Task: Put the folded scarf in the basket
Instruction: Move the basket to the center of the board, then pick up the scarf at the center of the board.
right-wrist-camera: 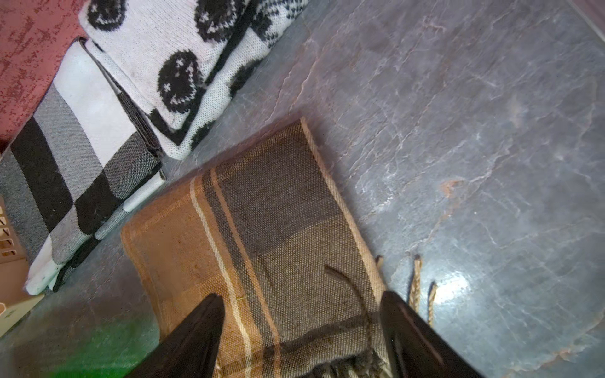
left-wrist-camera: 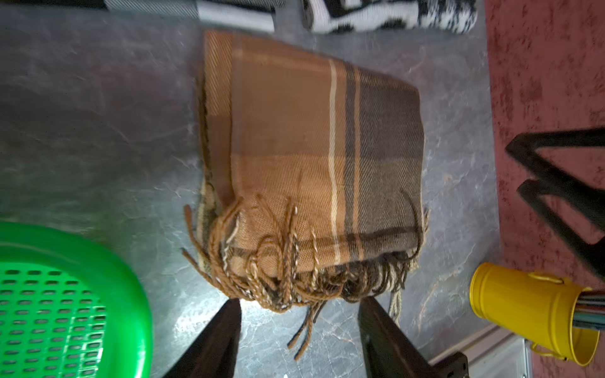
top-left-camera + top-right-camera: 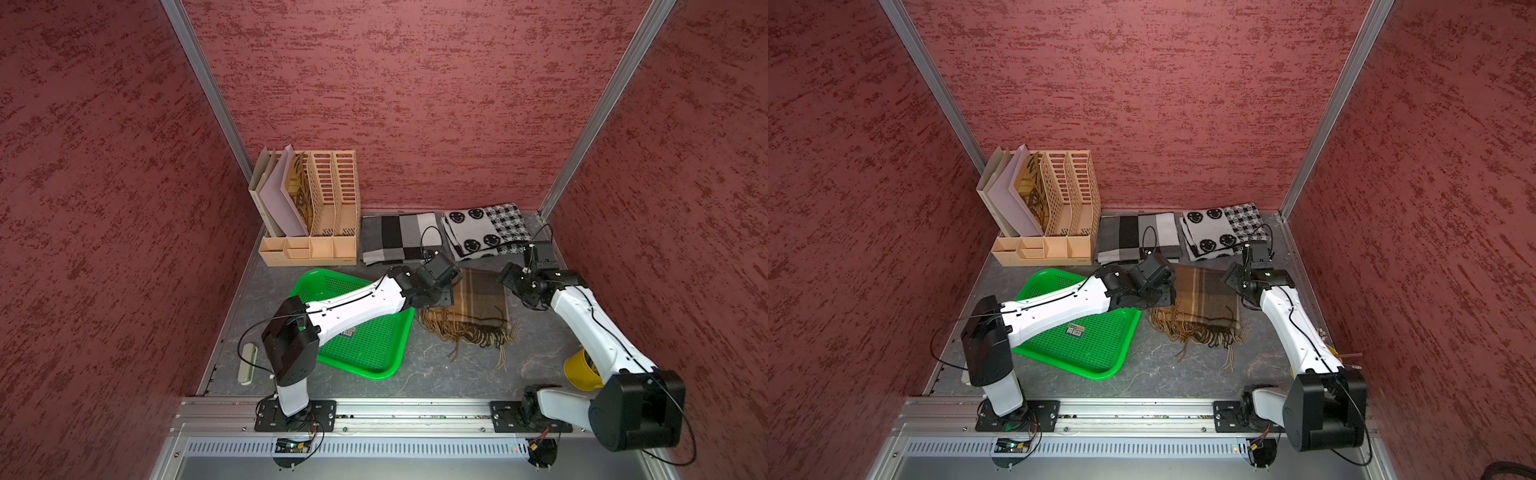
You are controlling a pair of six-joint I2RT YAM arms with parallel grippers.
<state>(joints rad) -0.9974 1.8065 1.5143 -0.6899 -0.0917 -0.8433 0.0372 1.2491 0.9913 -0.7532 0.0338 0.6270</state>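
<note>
The folded scarf is brown plaid with a fringe and lies flat on the grey table, right of the basket. The basket is shallow, bright green and holds nothing; my left arm crosses above it. My left gripper is open above the scarf's fringed left side, with nothing between its fingers. My right gripper stands open well above the scarf's dark right edge. The scarf lies flat.
A grey-and-black check scarf and a white smiley scarf lie folded along the back wall. A tan file organiser stands at the back left. A yellow bucket sits under my right arm. Red walls close three sides.
</note>
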